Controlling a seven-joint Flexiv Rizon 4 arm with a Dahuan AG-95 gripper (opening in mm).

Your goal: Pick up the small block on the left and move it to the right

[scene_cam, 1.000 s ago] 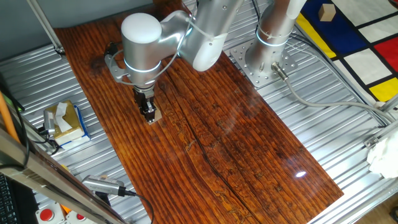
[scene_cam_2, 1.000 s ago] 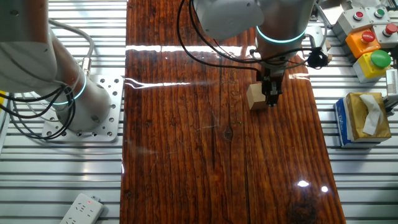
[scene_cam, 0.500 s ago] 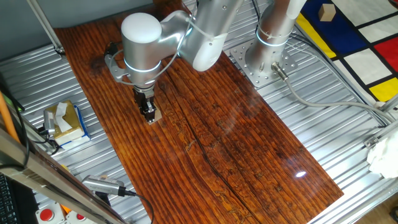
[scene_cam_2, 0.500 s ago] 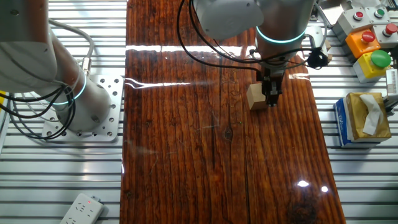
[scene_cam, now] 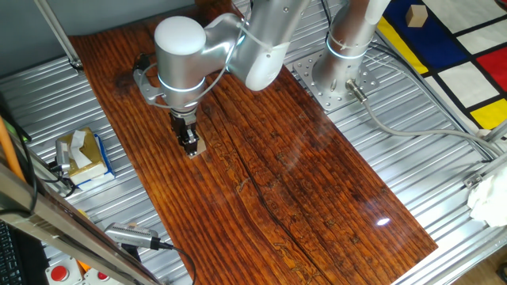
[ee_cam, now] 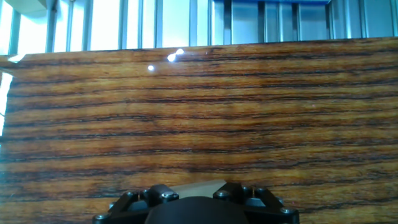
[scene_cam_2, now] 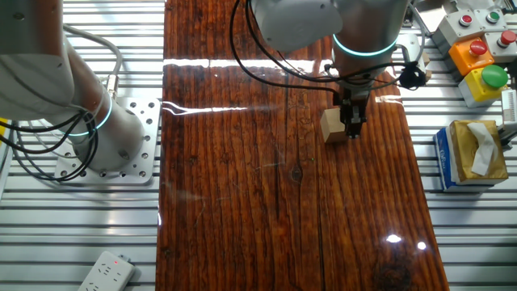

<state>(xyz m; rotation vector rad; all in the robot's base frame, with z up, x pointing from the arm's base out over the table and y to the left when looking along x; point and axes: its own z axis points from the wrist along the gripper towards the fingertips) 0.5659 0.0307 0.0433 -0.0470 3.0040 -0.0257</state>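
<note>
Gripper (scene_cam_2: 352,129) low over the dark reddish board (scene_cam_2: 266,202), fingers down at the small block (scene_cam_2: 331,127) on the board, cannot tell whether pinching it, tissue box (scene_cam_2: 475,153) off to the side

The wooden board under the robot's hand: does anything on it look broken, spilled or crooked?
Nothing is spilled. The dark board has a long crack along its grain, but looks otherwise sound. The small block sits flat on it, with the gripper down at it.
</note>
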